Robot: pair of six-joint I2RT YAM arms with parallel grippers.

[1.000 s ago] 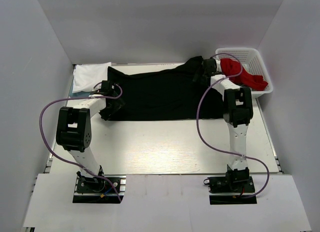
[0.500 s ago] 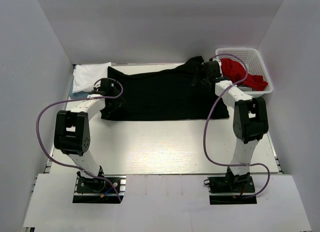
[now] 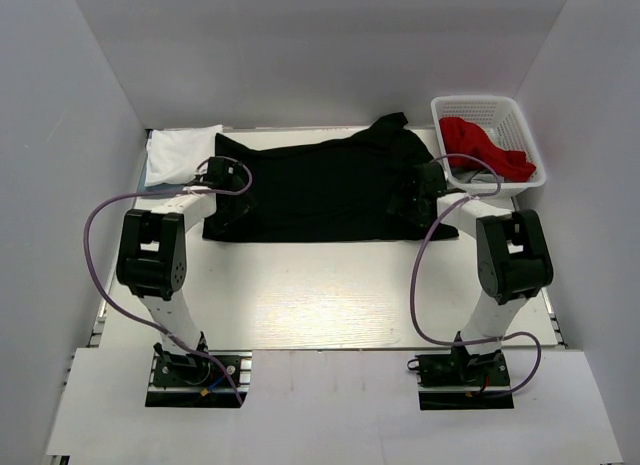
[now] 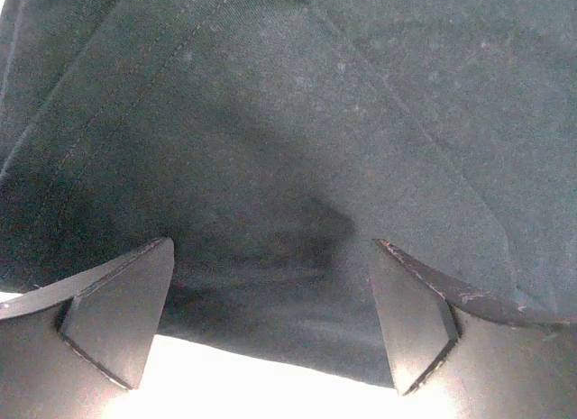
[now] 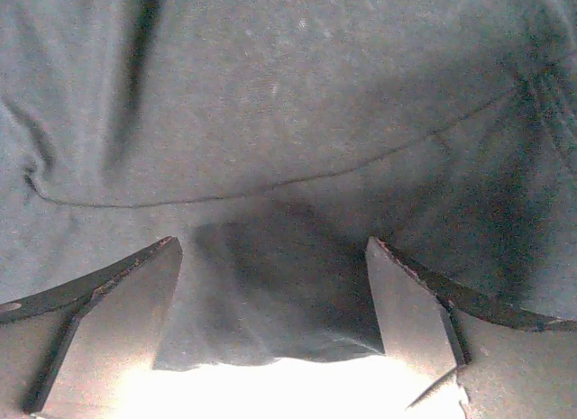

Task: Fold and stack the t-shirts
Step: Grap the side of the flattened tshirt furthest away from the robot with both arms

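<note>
A black t-shirt (image 3: 320, 185) lies spread flat across the far half of the table. My left gripper (image 3: 222, 211) hovers open over its near left corner; in the left wrist view the hem (image 4: 270, 333) runs between the spread fingers (image 4: 117, 320). My right gripper (image 3: 408, 199) stands open over the shirt's near right part, and the right wrist view shows the cloth edge (image 5: 270, 347) between its fingers (image 5: 410, 311). Neither holds anything. A folded white t-shirt (image 3: 180, 150) sits at the far left on a light blue-grey one (image 3: 152, 185).
A white mesh basket (image 3: 478, 109) stands at the far right corner with red cloth (image 3: 480, 150) in it. White walls close in the table on the left, back and right. Purple cables loop from both arms over the bare white tabletop (image 3: 320, 285).
The right gripper has drawn back from the shirt's far right corner by the basket to its near right part. The left gripper has shifted only slightly at the near left corner.
</note>
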